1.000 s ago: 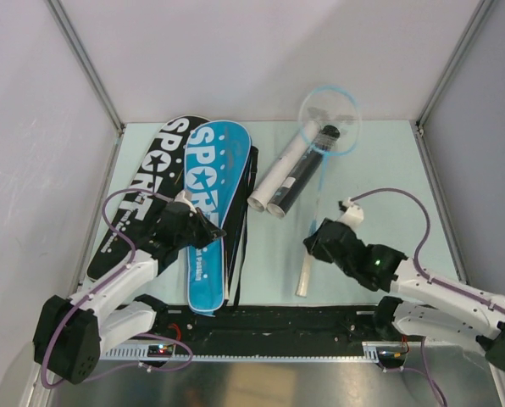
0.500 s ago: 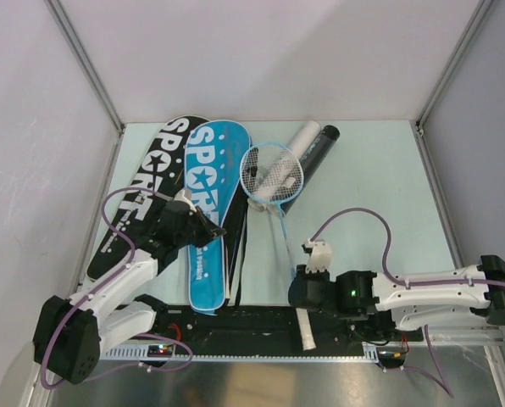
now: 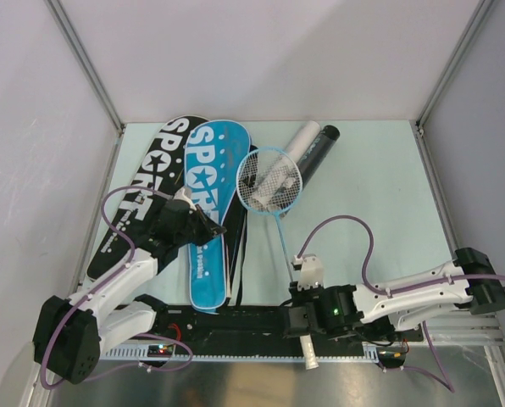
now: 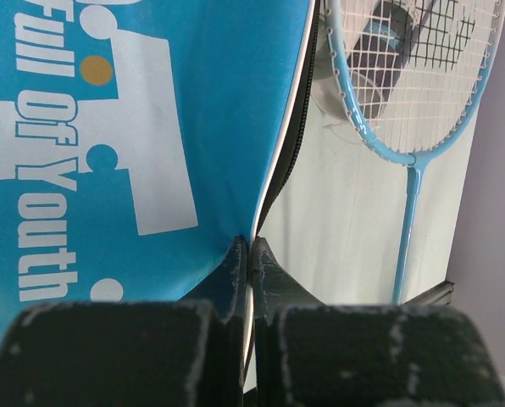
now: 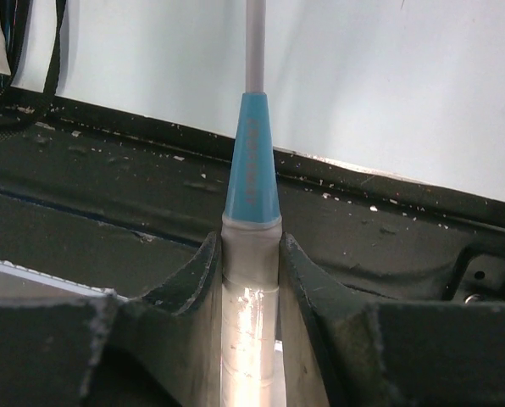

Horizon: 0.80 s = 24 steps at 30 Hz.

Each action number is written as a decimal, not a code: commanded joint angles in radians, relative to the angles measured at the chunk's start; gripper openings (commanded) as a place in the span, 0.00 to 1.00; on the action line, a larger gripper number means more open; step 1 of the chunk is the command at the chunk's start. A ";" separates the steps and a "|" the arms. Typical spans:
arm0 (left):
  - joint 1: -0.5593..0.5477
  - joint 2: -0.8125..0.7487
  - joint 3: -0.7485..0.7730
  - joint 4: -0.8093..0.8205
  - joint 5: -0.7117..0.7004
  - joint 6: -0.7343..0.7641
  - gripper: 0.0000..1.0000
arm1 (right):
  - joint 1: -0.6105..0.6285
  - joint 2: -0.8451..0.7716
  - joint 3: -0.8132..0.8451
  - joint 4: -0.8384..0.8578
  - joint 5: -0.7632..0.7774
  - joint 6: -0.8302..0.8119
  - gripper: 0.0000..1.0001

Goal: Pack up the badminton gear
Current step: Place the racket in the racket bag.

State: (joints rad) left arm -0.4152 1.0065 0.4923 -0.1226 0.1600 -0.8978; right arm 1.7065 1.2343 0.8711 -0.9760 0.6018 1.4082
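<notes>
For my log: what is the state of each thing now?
Left gripper: shut on edge of blue cover.
Right gripper: shut on racket handle.
Racket: head lying over both tubes.
White tube: lying flat.
Black tube: lying beside white tube.
Black cover: flat, partly under blue cover.

Bare table (image 3: 388, 195) lies open from 1 to 3 o'clock; covers (image 3: 223, 161), racket (image 3: 269, 180) and tubes (image 3: 309, 144) crowd 9 to 12 o'clock.

Left arm (image 3: 121, 280) and right arm (image 3: 413, 292) alike: white tubular links, bulky black joint housings. A lavender cable (image 3: 354, 222) loops loose off each forearm. Small green light (image 3: 335, 312) on the right arm's black wrist housing; white block (image 3: 310, 270) on top. Right gripper (image 5: 251, 250) fingers matte black, wedge-shaped, edges scuffed grey, flecked white.
</notes>
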 commanded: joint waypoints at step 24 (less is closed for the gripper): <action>0.009 -0.041 0.096 0.039 -0.031 0.004 0.00 | 0.020 -0.025 0.117 0.105 0.162 -0.164 0.00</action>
State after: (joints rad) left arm -0.4118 1.0050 0.5926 -0.1402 0.1020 -0.8898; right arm 1.7832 1.2205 0.9424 -1.0168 0.6071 1.3731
